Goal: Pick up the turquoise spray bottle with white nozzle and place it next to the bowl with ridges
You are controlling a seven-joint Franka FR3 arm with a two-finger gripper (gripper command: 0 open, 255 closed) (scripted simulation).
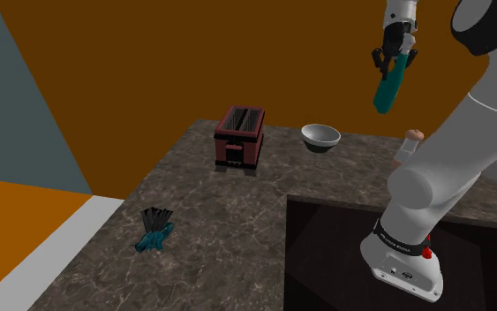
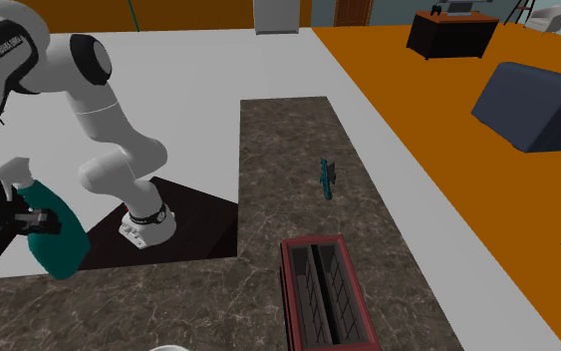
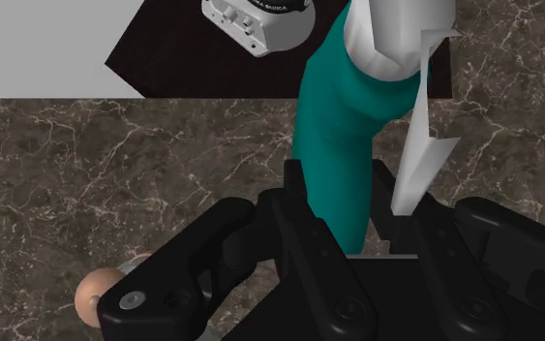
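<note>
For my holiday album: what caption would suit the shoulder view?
The gripper holds a turquoise spray bottle high above the stone counter, with a bowl and dark red toaster below.

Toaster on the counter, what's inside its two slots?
Both slots of the toaster show dark wire racks, with nothing sticking out of them. The slot bottoms are too dark and deep to see.

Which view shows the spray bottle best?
The second exterior view: the spray bottle appears side-on, nozzle to base. The shoulder view shows it small in the pincer; the wrist view, its turquoise body lengthwise.
</note>
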